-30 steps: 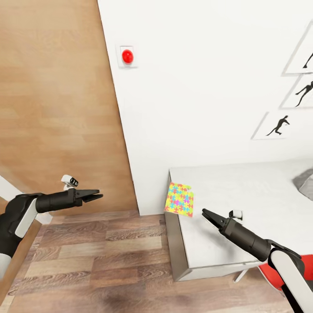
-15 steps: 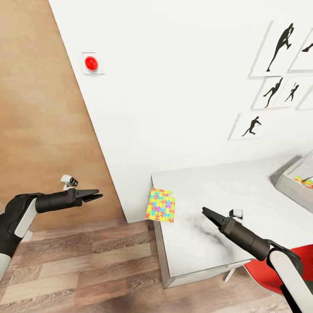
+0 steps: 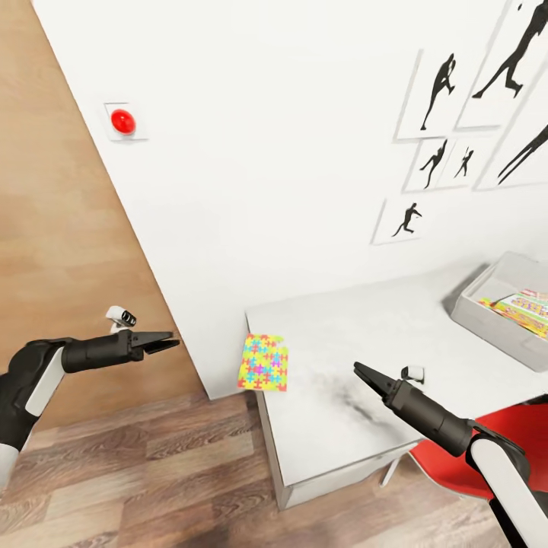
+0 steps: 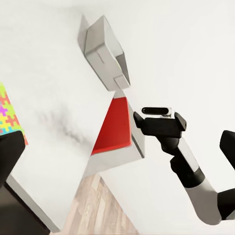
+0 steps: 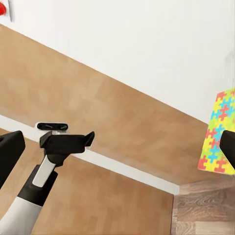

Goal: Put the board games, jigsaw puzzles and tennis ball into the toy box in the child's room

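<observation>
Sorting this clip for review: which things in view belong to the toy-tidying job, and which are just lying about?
Belongs to the job:
- jigsaw puzzle, overhanging the table's corner
- toy box, colourful flat toys already inside
- table

Just lying about:
- red chair
- red wall button
- silhouette prints

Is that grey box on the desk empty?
No. The grey box already holds flat colourful items, seen in the head view; exactly what they are is unclear.

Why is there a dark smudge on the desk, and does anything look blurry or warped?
Head view: the smudge on the table looks like a soft shadow near the right gripper; wall prints slant from wide-angle distortion. Left wrist view: the same smudge, slightly blurred.
</observation>
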Robot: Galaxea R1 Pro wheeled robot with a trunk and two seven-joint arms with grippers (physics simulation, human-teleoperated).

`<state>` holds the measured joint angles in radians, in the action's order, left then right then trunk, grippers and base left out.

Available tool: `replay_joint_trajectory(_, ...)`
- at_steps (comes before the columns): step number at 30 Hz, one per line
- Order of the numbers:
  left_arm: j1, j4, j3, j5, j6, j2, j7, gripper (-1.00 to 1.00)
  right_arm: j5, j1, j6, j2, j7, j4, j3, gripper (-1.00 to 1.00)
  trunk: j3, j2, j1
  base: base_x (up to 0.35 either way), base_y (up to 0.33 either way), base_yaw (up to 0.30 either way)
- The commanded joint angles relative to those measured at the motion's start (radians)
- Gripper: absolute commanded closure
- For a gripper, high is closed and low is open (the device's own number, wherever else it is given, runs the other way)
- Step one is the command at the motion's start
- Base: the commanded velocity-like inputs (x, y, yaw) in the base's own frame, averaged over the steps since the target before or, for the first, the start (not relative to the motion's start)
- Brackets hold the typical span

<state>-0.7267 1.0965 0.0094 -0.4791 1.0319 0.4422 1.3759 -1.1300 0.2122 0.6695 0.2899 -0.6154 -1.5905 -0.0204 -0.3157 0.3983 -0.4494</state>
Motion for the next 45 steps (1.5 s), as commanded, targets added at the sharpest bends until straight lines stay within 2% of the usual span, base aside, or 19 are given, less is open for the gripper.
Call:
replay_joint_trajectory(1, 0.0, 0.0, 0.0, -0.003, 0.01, 0.001, 0.001, -1.0, -0.005, 0.001, 0.007, 0.0, 0.001, 0.0, 0.0, -1.0, 0.0, 0.002, -0.001, 0.0, 0.004, -0.198)
replay_joint_trajectory(7, 0.0, 0.0, -0.001, -0.004, 0.01, 0.001, 0.002, -1.0, -0.002, 0.001, 0.006, -0.001, 0.002, 0.0, 0.002, -1.0, 0.007, 0.002, -0.001, 0.0, 0.002, -0.198)
replay_joint_trajectory(12, 0.0, 0.0, -0.002, -0.004, 0.01, 0.001, 0.002, -1.0, 0.046, 0.001, 0.007, -0.002, -0.001, 0.001, 0.003, -1.0, 0.014, 0.002, -0.001, 0.008, 0.049, -0.197)
replay_joint_trajectory(17, 0.0, 0.0, -0.002, -0.005, 0.011, 0.001, 0.002, -1.0, 0.069, 0.001, 0.007, -0.006, -0.005, 0.0, 0.004, -1.0, 0.021, 0.002, -0.001, 0.084, 0.19, -0.189)
replay_joint_trajectory(30, 0.0, 0.0, -0.002, -0.005, 0.011, 0.003, 0.004, -1.0, 0.076, 0.001, 0.005, -0.022, -0.002, 0.0, 0.008, -1.0, 0.041, 0.002, -0.001, 0.024, 0.089, -0.065)
replay_joint_trajectory(35, 0.001, 0.0, -0.002, -0.003, 0.01, 0.003, 0.03, -1.0, 0.077, 0.001, 0.004, -0.023, 0.0, 0.0, 0.008, -1.0, 0.049, 0.002, -0.001, 0.001, 0.029, -0.002)
replay_joint_trajectory(41, 0.001, 0.0, -0.002, -0.001, 0.008, 0.003, 0.054, -1.0, 0.103, 0.001, 0.004, -0.025, 0.002, 0.0, 0.008, -1.0, 0.059, 0.002, -0.001, 0.0, 0.005, 0.0)
replay_joint_trajectory(45, 0.001, 0.0, -0.002, 0.0, 0.008, 0.003, 0.057, -1.0, 0.118, 0.001, 0.005, -0.037, 0.001, 0.0, 0.007, -1.0, 0.066, 0.002, -0.001, 0.0, 0.001, 0.0)
